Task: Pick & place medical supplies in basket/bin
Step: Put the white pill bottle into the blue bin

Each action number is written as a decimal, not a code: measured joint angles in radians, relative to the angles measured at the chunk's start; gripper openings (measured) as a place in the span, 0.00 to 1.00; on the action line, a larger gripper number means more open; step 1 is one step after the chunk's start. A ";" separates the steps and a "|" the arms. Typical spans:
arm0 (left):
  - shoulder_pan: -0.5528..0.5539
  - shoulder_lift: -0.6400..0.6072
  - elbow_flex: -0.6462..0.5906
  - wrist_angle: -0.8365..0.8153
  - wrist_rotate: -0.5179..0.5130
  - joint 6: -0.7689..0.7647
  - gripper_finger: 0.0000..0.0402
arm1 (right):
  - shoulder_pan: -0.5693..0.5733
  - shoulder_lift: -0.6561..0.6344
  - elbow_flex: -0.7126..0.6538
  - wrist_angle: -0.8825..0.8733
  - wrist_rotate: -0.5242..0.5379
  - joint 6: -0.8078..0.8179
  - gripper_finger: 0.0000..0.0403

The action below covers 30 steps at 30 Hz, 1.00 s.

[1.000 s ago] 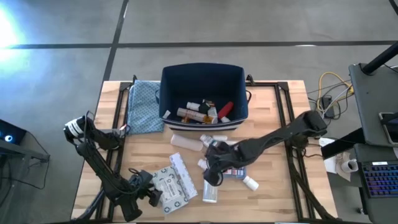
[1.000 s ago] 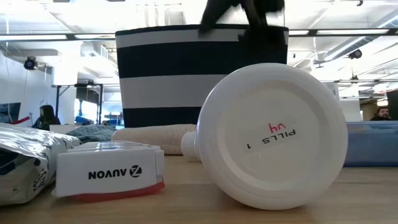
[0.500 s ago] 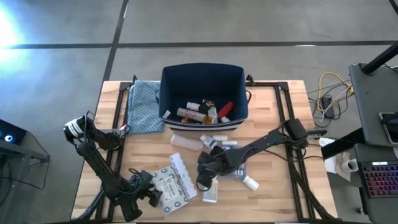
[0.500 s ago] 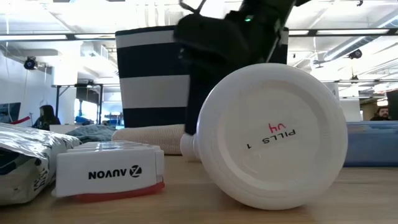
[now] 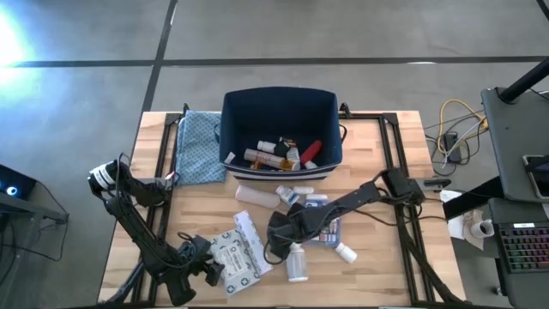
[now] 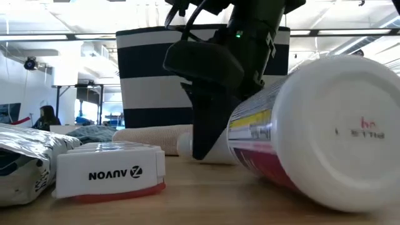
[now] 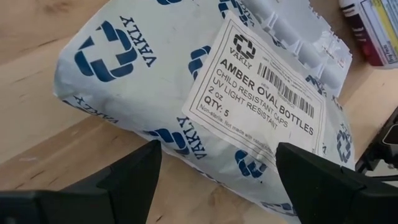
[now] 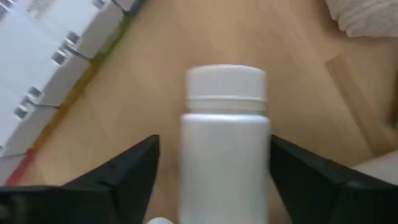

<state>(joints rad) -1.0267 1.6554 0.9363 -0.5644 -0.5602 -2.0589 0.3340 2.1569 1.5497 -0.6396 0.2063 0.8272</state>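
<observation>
The right gripper, low in centre frame, straddled a white plastic pill bottle, fingers spread; the left gripper, lower left, stood spread over a printed packet.

Looks like an open-plan robotics lab or workshop. Polished concrete floor with taped lines all around a wooden table on a black metal frame. To the right, a desk with a lit keyboard and loose yellow cables. Far behind the table: exposed ceiling with bright strip lights and ducts, tripods and stands, other workstations, and a person seated far left. Two dark robot arms are mounted at the table, and a small lit device sits at the left edge.
</observation>
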 joint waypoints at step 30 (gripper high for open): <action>0.000 0.000 -0.001 -0.005 0.000 0.001 0.73 | -0.392 -0.359 0.432 -0.308 0.503 -0.360 0.46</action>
<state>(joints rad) -1.0264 1.6554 0.9356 -0.5694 -0.5606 -2.0583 -0.0577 1.7978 1.9816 -0.9474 0.7096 0.4675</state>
